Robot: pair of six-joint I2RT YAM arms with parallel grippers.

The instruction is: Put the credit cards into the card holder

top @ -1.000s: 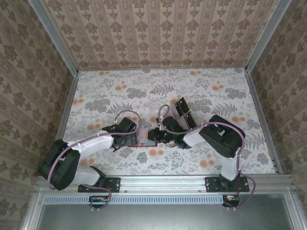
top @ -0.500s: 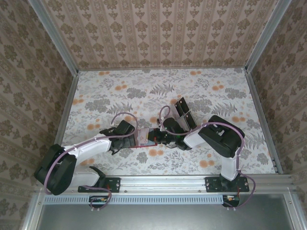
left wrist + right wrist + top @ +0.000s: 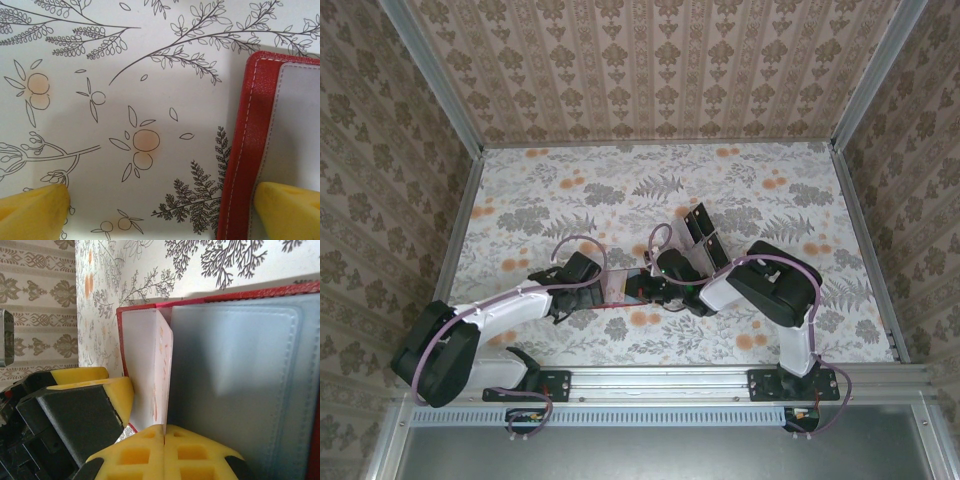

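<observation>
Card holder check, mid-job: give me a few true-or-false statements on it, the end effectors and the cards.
1. The card holder lies open on the table. True.
2. The left end effector is closed on the card holder. False: its jaws stand wide open, with one finger over the table and the other over the holder's grey inside.
3. The right end effector is shut. True: its tips meet at the edge of a raised pale leaf, apparently pinching it.
4. A black card sits in one of the holder's pockets. False: no card shows in the pockets in view, and the credit cards are farther back on the table.
</observation>
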